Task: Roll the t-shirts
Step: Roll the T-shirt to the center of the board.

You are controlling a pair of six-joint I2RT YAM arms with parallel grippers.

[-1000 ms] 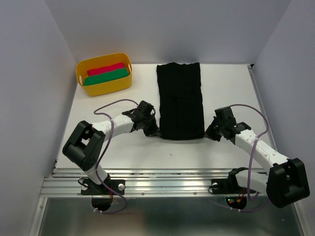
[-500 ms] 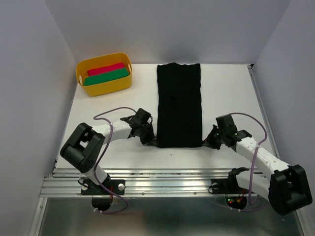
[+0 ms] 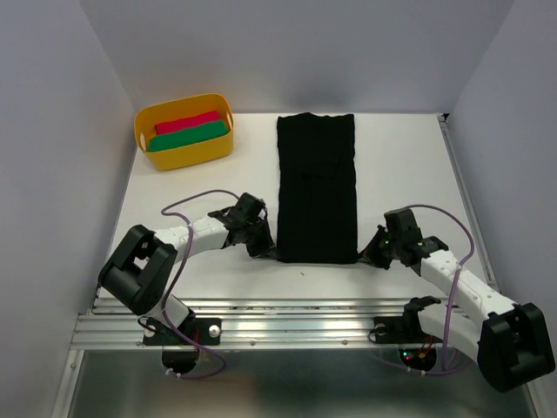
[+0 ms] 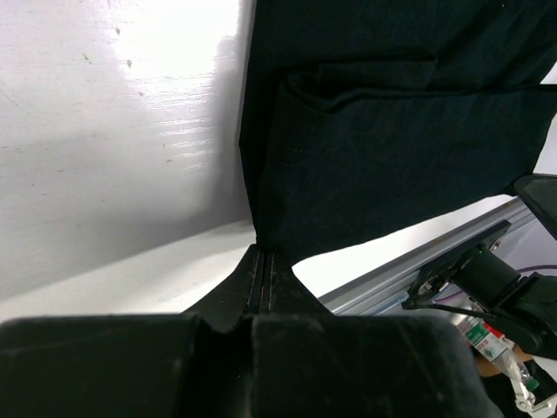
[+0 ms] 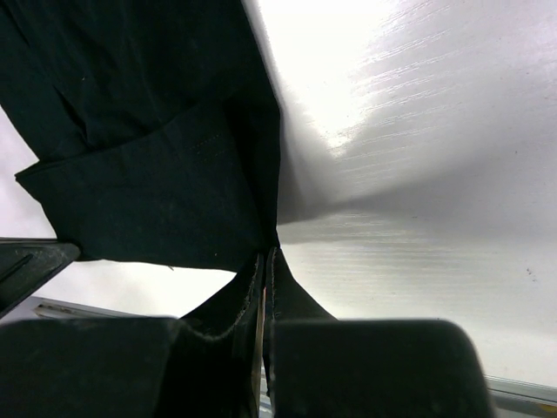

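Nearest thing to me is the aluminium rail (image 3: 287, 324) along the table's (image 3: 409, 174) front edge, just on my side of the black t-shirt (image 3: 316, 187); both my arms are bolted there.

Left jaws are pinched right down on the t-shirt's near-left corner. From the left wrist cam the two fingers (image 4: 252, 279) are pressed together with no gap to speak of and the cloth corner runs straight into the tips. Right jaws are doing the same on the near-right corner, fingers (image 5: 283, 292) squeezed flat together with the hem tucked in between. Both sets sit low, down at the white tabletop.

The t-shirt itself lies flat, folded into a long narrow strip. It runs straight away from me, near hem between my two wrists and far end up close to the back of the table. The wrist cams show a folded layer with a stitched edge lying on top near each corner.

Far off to the left of the t-shirt's far end, well apart from it, sits a yellow tub (image 3: 184, 157). Inside it are a red cloth bundle (image 3: 187, 122) and a green cloth bundle (image 3: 187, 136) side by side, red on the far side.
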